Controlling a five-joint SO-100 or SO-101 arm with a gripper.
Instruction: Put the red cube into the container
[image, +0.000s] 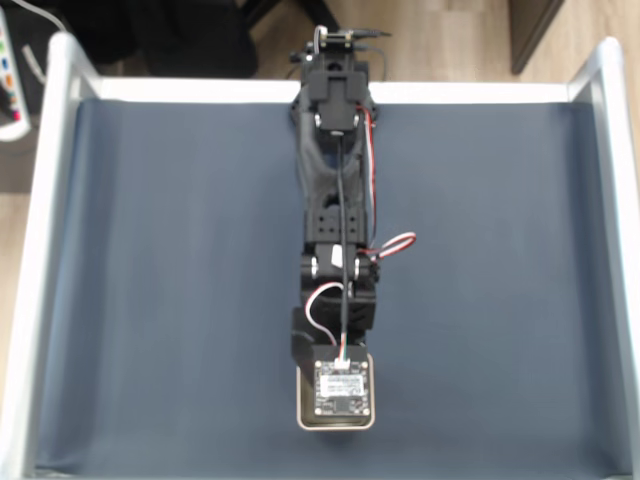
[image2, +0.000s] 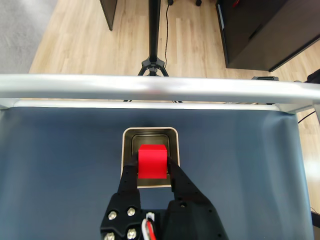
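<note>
**Red cube held over tin, release pending**

Item 1. Gripper (image2: 152, 167), wrist view, nearest the lens. The 2 black fingers are closed on the red cube (image2: 152, 161), 1 on each side face, so the cube sits square between them with its top and front faces exposed. The side hold leaves the underside free, which suits a straight drop.

Item 2. Red cube. Held by the gripper, over the opening of the container (image2: 150, 133), within the rim on both sides. Whether it touches the floor of the tin cannot be told.

Item 3. Container. 1 shallow silver square tin with rounded corners and dull inside, lying flat on the dark blue mat (image2: 60, 165). In the fixed view its rim (image: 303, 412) shows round the wrist camera board (image: 341, 388), which covers the inside.

Item 4. Arm (image: 335, 180), fixed view. Stretched out from its base at the far table edge along the mat's centre line, wrist pitched down over the tin.

Item 5. Table rail (image2: 160, 88), silver, beyond the mat; wooden floor and a stand's foot (image2: 153, 65) behind.

Judgement: carry finished; opening the fingers remains.
</note>
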